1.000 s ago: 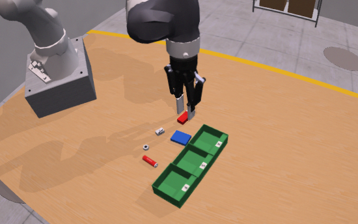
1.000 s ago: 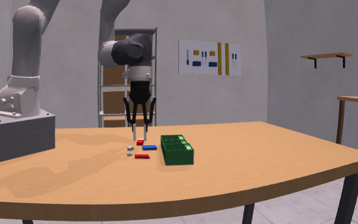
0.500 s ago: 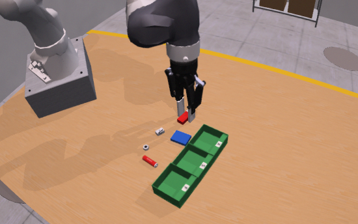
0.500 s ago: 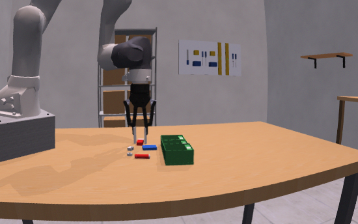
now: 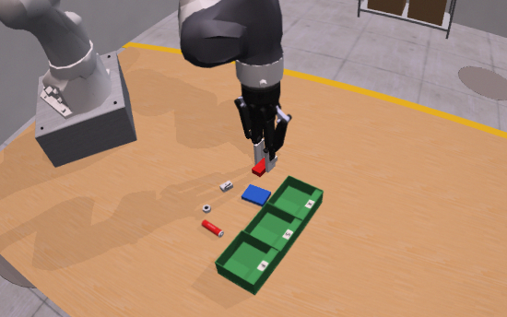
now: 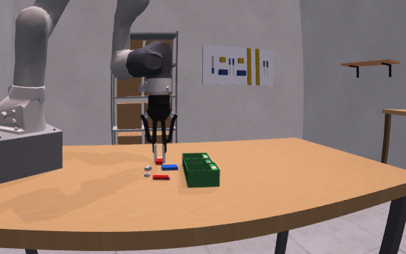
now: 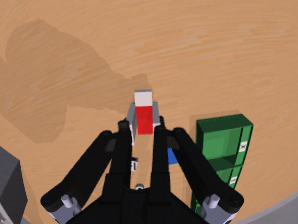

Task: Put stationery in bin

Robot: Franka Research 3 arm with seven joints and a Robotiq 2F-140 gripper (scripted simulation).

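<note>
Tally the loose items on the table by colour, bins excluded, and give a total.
Red: 2, the eraser between the end effector fingers and the cylinder
Blue: 1, the flat pad
Grey or white: 2, the nut and the small block
Total: 5
</note>
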